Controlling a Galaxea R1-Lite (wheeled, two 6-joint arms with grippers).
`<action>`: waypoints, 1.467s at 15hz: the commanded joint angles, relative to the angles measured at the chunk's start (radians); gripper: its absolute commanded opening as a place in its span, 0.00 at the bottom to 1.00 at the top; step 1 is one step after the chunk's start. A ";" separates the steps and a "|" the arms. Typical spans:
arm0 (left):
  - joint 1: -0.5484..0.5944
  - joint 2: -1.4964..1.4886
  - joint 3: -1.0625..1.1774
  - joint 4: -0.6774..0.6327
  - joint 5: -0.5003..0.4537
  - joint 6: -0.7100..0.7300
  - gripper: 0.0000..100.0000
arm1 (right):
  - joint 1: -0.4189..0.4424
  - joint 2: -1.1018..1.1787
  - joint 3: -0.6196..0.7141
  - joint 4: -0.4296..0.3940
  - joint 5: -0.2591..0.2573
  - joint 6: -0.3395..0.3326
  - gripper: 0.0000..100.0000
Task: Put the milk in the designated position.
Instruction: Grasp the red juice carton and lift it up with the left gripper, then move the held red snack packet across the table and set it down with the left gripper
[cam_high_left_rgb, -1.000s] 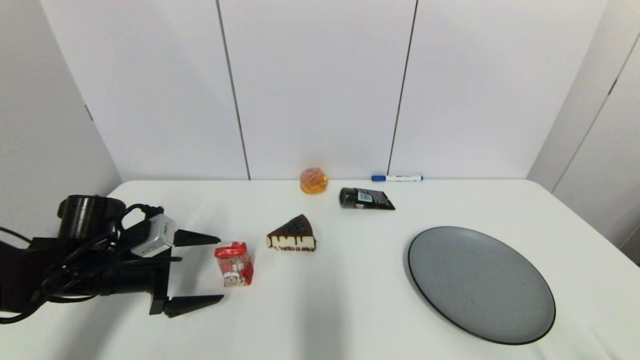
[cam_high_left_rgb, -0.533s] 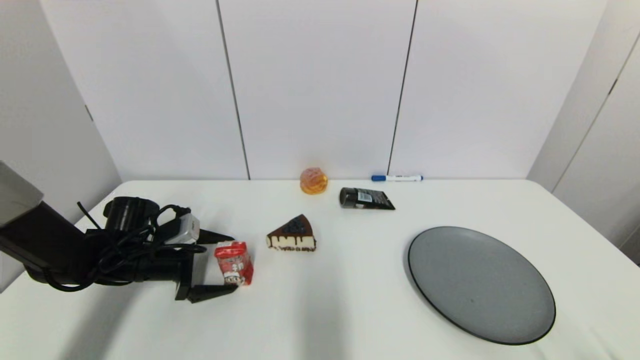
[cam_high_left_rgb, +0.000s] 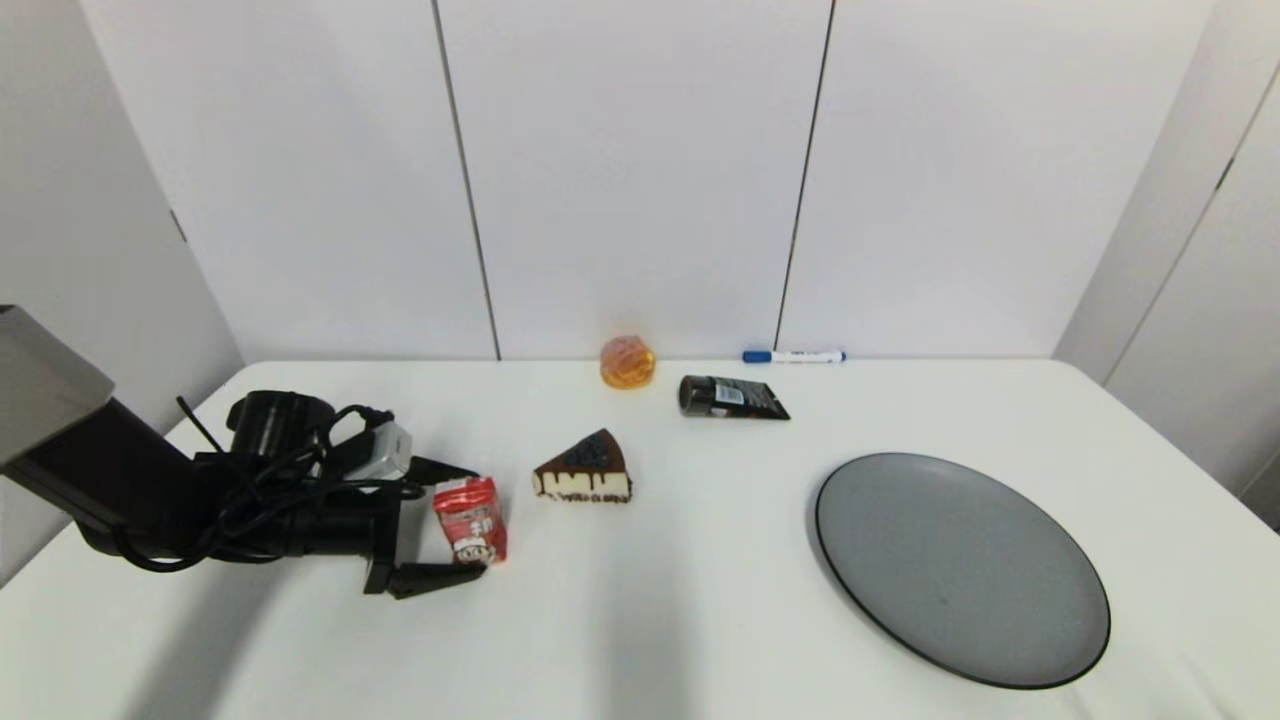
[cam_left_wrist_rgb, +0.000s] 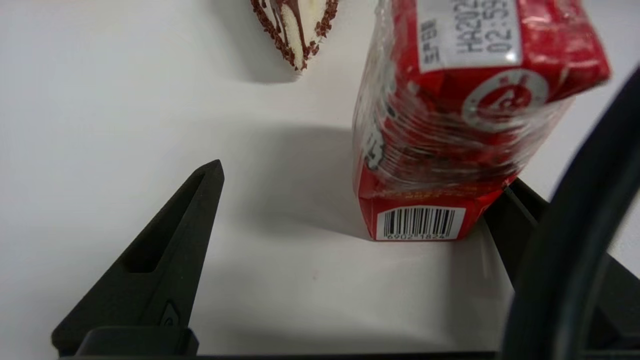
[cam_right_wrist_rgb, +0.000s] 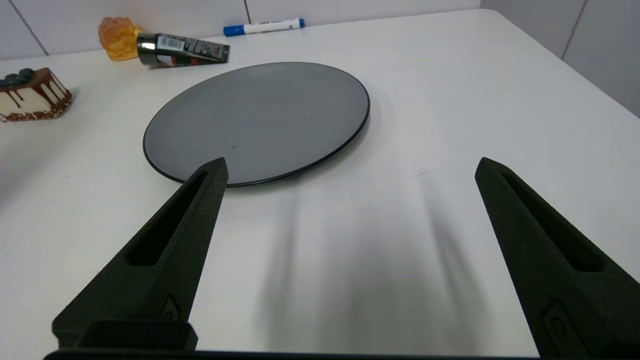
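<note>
White panelled walls back our white worktop (cam_high_left_rgb: 700, 600). We reach our left gripper (cam_high_left_rgb: 462, 520) to the milk (cam_high_left_rgb: 470, 520), jaws wide on either side and not closed on it. This upright red carton stands just left of the cake slice (cam_high_left_rgb: 585, 470); we read a barcode starting "6902" and a stamp "HA202… 02:59". Our right gripper (cam_right_wrist_rgb: 350, 170), jaws wide, hovers near the grey plate (cam_right_wrist_rgb: 260, 120).

You have a white table (cam_high_left_rgb: 700, 620) with rounded corners, standing against pale panelled walls (cam_high_left_rgb: 640, 180) split by thin dark vertical seams; soft, even light, faint shadows.
</note>
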 joint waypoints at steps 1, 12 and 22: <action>-0.008 -0.017 -0.007 0.032 -0.028 0.007 1.00 | 0.000 0.000 0.000 0.000 0.000 0.000 1.00; -0.020 -0.040 -0.021 0.059 -0.032 0.007 0.00 | 0.000 0.002 0.000 0.000 0.000 0.000 1.00; -0.025 -0.193 -0.042 0.068 -0.032 -0.135 0.00 | 0.000 0.000 0.000 0.000 0.000 0.000 1.00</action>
